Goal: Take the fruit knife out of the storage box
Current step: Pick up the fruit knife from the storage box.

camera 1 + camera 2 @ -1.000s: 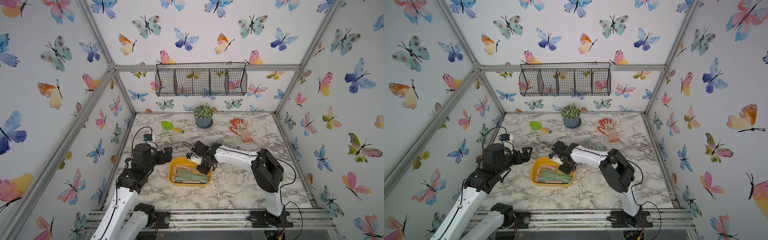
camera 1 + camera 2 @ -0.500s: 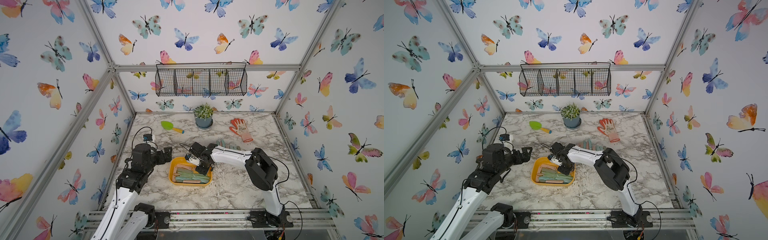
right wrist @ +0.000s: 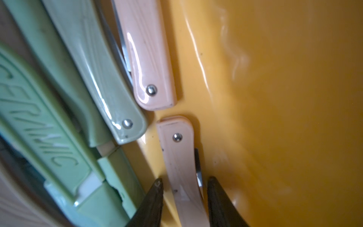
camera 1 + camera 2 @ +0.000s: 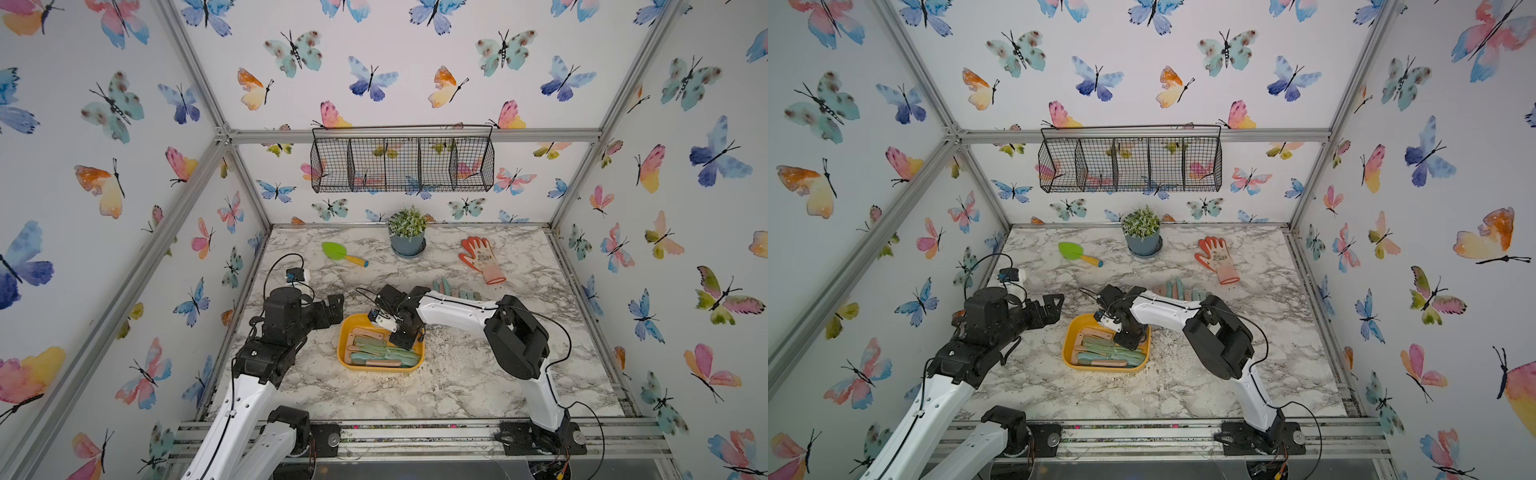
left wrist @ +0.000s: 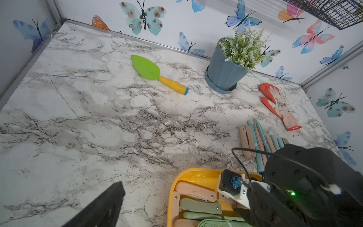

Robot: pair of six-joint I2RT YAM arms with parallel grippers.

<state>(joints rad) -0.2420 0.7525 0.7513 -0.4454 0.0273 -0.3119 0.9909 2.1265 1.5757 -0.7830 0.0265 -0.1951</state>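
The right gripper has sunk into the right end of the shallow yellow-orange plastic storage box, jaws narrowly parted astride a pink folding fruit knife beside green knives, the box sitting near-middle on the marble table.

Noted storage box on the bench, left of centre, toward the front edge; fruit knives lying side by side in it. Found right tool inside the box at its rear right corner, astride one knife next to the wall. Noted row of knives behind and right of the box; trowel, potted plant, glove along the rear edge, left to right. Wire basket on the rear wall above.
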